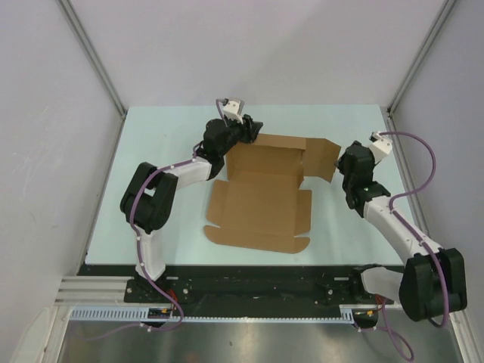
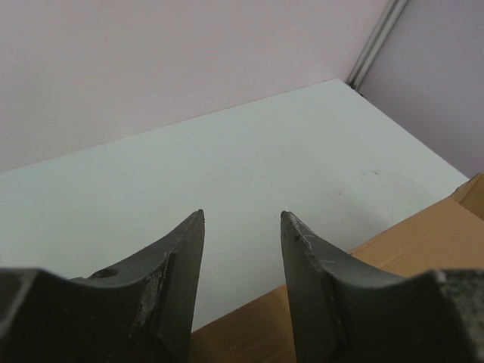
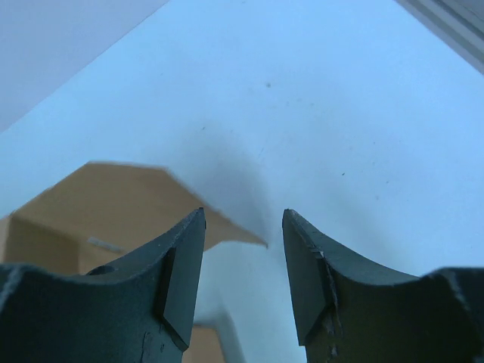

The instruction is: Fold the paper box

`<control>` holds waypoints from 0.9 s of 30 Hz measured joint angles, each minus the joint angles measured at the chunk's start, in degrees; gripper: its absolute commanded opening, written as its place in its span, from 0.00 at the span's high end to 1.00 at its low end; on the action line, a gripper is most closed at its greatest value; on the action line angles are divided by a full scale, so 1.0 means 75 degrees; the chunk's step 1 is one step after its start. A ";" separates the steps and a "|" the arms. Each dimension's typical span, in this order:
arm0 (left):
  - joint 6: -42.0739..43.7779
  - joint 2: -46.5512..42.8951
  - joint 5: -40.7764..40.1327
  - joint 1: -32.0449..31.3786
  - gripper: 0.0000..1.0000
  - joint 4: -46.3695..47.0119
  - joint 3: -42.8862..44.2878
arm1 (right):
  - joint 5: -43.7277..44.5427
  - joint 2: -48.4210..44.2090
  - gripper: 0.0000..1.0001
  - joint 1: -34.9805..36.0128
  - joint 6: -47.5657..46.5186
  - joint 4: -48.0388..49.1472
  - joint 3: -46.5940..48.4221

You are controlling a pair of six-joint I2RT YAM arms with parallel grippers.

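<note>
Plain brown cardboard, die-cut with flaps and crease lines, the paper box lies opened out in the middle of the pale green bench. Its near panels are flat and its far right flap stands up. It looks light and thin: stiff across a panel, ready to bend at a crease, and likely to slide on the smooth top. It is probably best taken by a flap's free edge while the base is pinned down. The left hand sits at the far left corner, fingers half apart with nothing between them. The right hand is just beside the raised flap, likewise parted and empty.
</note>
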 measured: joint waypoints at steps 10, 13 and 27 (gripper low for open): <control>0.0114 0.0000 0.0000 -0.0015 0.50 0.0073 -0.0047 | -0.1929 0.1979 0.53 -0.1897 0.0994 0.1571 0.0038; 0.0140 0.0000 -0.0003 -0.0020 0.50 0.0076 -0.0050 | -0.3054 0.2611 0.53 -0.2194 0.1107 0.2180 0.0041; 0.0178 0.0000 -0.0003 -0.0035 0.50 0.0085 -0.0055 | -0.5866 0.3296 0.56 -0.1856 0.1300 0.3401 0.0041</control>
